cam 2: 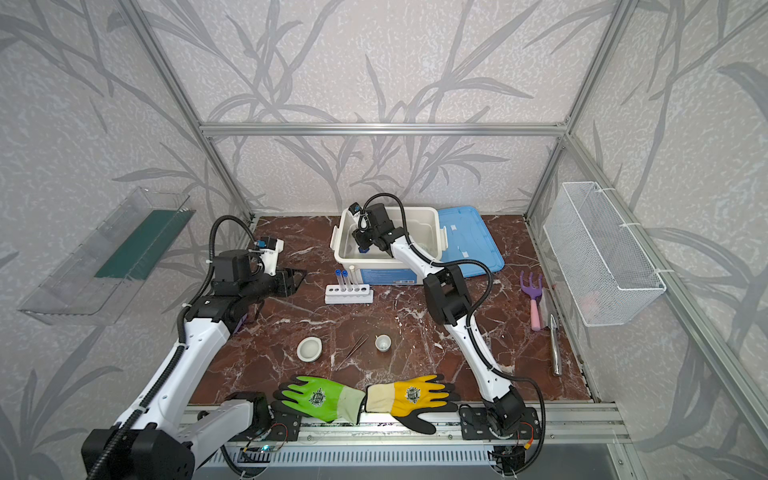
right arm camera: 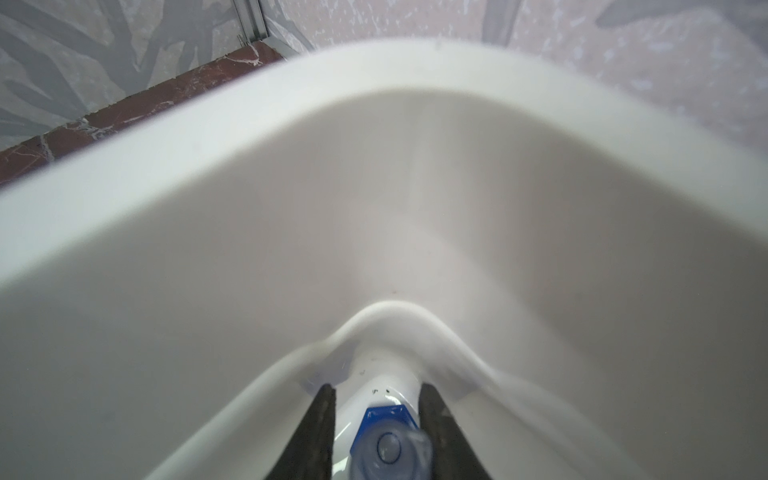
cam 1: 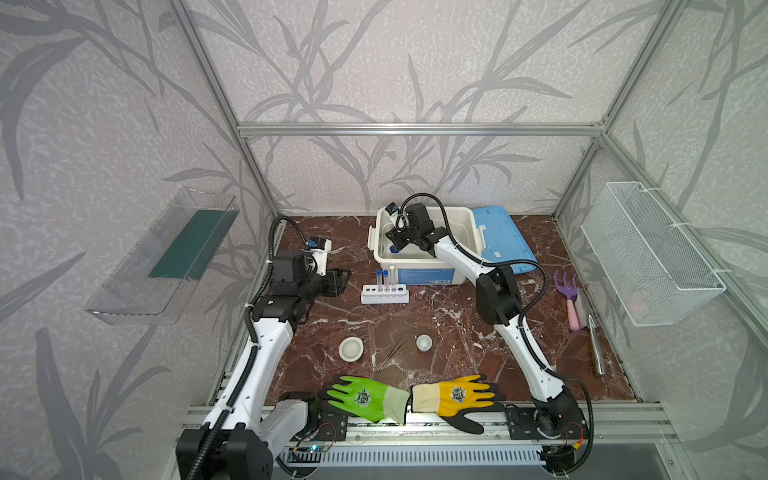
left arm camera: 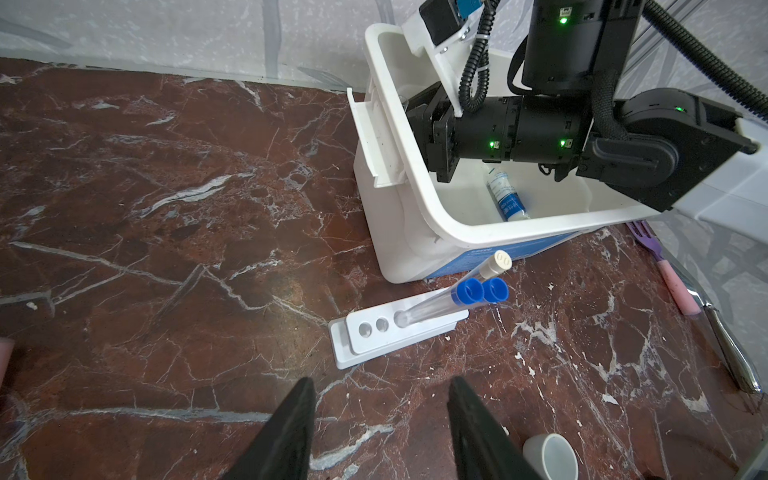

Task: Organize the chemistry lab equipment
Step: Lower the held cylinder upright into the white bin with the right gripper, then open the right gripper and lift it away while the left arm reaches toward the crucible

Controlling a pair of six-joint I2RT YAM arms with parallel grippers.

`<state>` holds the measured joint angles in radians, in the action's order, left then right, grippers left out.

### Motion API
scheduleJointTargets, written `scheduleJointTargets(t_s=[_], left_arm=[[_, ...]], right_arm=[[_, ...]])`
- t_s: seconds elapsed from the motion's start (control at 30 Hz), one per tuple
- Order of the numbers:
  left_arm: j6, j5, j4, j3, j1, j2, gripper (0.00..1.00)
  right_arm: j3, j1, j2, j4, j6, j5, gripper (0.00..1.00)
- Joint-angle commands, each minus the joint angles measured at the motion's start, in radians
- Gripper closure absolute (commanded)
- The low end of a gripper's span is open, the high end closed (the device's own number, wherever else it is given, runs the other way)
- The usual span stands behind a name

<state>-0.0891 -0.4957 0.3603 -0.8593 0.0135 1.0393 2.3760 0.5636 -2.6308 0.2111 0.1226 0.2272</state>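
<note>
Inside the white bin [right arm camera: 249, 137], our right tool [right arm camera: 377, 392] has its jaws parted around the blue-based clear cylinder [right arm camera: 388, 444]. A gap shows on one side, so we judge it released rather than gripped. The cylinder lies tipped in a corner, blue base toward our right tool and mouth away. The small bottle [left arm camera: 507, 195] lies on its side nearby. Three capped test tubes [cam 1: 385, 279] stand in the rack [cam 1: 384, 295]. The shallow dish [cam 1: 351, 348], small cup [cam 1: 423, 343] and tweezers [cam 1: 392, 352] still wait on the desk [cam 1: 449, 365]. Our left tool [left arm camera: 382, 382] hovers open and empty.
</note>
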Motion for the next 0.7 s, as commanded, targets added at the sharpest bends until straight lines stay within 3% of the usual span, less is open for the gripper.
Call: scheduleJointTargets(t_s=[0.0, 0.27, 0.53, 0.67], left_arm=[[0.029, 0.000, 0.039, -0.019, 0.009, -0.002, 0.47], [0.050, 0.014, 0.087, -0.026, 0.017, -0.026, 0.40], [0.054, 0.026, 0.104, -0.032, 0.028, -0.047, 0.39], [0.089, 0.048, 0.170, -0.058, 0.042, -0.053, 0.39]], right_arm=[[0.024, -0.003, 0.029, 0.011, 0.004, 0.008, 0.56], [0.025, -0.015, 0.160, 0.027, 0.023, 0.020, 0.41], [0.016, -0.024, 0.290, 0.037, 0.037, 0.049, 0.38], [-0.064, -0.024, 0.384, 0.015, 0.043, 0.050, 0.38]])
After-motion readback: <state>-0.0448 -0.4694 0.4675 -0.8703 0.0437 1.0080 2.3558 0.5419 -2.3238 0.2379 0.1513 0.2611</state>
